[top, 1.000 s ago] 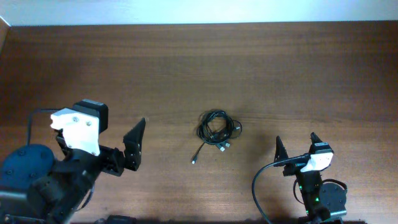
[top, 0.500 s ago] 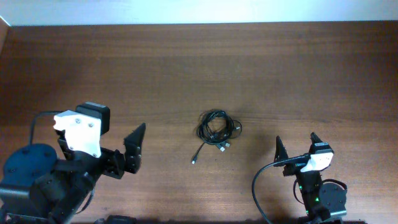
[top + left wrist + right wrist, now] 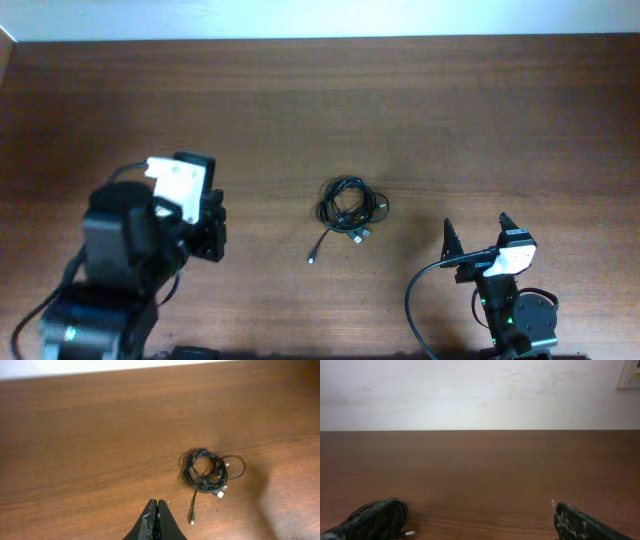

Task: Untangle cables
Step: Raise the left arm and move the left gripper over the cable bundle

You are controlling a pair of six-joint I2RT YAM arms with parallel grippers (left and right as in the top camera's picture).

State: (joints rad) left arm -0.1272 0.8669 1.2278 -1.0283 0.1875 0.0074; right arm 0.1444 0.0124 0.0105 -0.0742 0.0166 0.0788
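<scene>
The cables (image 3: 350,205) lie in a small black tangled bundle on the wooden table (image 3: 320,100), right of centre. One loose end runs down-left to a small plug (image 3: 311,259). My left gripper (image 3: 213,228) is to the left of the bundle, apart from it. In the left wrist view its fingertips (image 3: 157,505) are pressed shut with nothing between them, and the cables (image 3: 204,469) lie ahead to the right. My right gripper (image 3: 477,232) stands open at the front right, also apart from the bundle. A silver plug (image 3: 409,533) shows by its left finger (image 3: 375,515).
A white wall (image 3: 480,390) rises behind the table's far edge (image 3: 320,40). The thicker black arm cable (image 3: 415,300) loops beside the right arm's base (image 3: 515,315). Bare wood surrounds the bundle on all sides.
My left gripper has gone from open to shut, and the left arm has turned and moved lower. The right arm and the cables have not moved.
</scene>
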